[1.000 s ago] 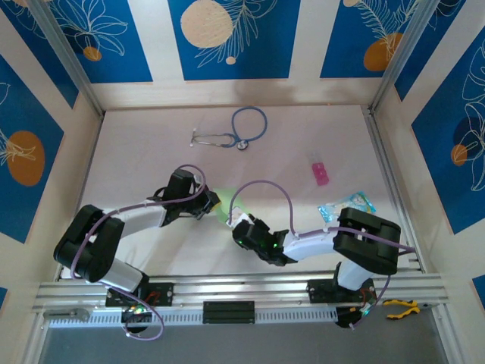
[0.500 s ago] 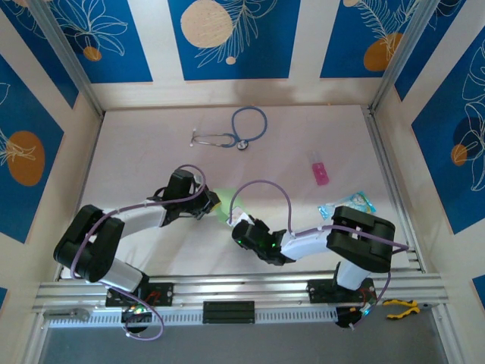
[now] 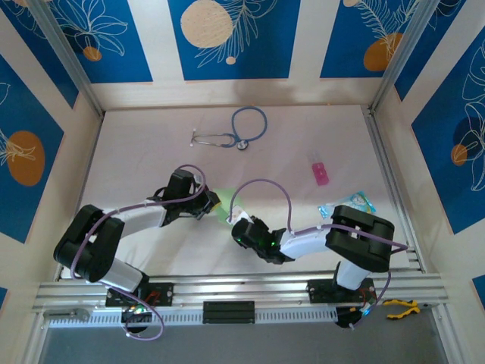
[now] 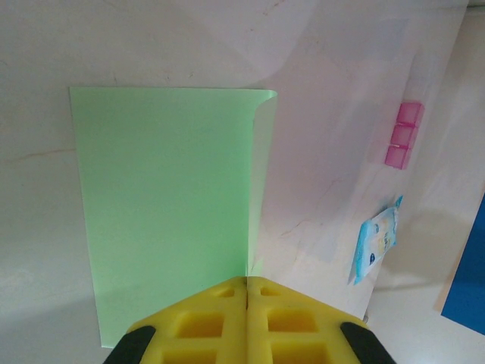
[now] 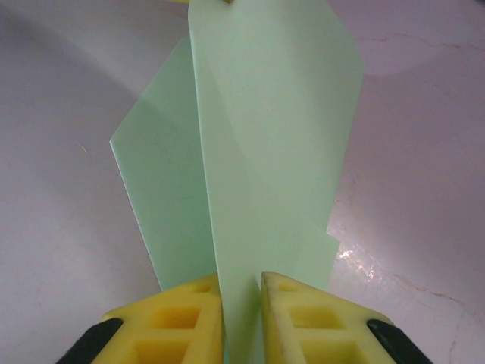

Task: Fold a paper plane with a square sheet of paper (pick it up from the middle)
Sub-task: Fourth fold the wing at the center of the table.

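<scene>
On the table (image 3: 151, 152), our left claw (image 4: 247, 283) clamps the paper (image 4: 167, 205), which stands between the near-shut pads (image 5: 186, 312) of our right claw (image 5: 241, 282); hold unclear.

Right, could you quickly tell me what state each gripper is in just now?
Left gripper: shut on the square sheet of paper.
Right gripper: pads either side of the same sheet, narrow gap; a firm grip cannot be told.

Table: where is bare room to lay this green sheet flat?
Bare: the table from the left wall to the stethoscope, and the strip between stethoscope and green sheet. Crowded: the right side, with pink block and packet, and the near edge under both arms.
</scene>
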You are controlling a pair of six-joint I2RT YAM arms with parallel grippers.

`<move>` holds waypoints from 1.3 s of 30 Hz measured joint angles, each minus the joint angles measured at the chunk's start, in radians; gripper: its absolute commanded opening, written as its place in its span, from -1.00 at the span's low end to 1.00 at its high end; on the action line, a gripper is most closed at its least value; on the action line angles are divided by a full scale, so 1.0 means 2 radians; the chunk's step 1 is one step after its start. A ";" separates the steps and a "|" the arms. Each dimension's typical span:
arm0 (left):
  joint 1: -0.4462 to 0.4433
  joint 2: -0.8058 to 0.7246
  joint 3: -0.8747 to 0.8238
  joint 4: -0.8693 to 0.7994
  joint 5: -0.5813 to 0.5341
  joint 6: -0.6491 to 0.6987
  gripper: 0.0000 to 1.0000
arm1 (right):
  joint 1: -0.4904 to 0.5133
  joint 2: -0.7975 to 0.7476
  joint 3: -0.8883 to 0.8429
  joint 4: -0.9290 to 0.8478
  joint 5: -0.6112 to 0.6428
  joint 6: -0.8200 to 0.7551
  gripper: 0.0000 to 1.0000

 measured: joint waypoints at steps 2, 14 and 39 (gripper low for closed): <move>0.000 0.000 0.000 0.000 0.000 0.000 -0.93 | -0.002 0.000 0.000 0.000 -0.001 0.001 -0.71; 0.000 -0.011 0.009 -0.036 -0.014 0.020 -0.14 | -0.008 0.002 0.000 0.004 -0.035 0.026 -0.83; 0.002 -0.095 0.014 -0.129 -0.082 0.056 -0.07 | -0.131 0.019 -0.015 0.109 -0.315 0.221 -0.90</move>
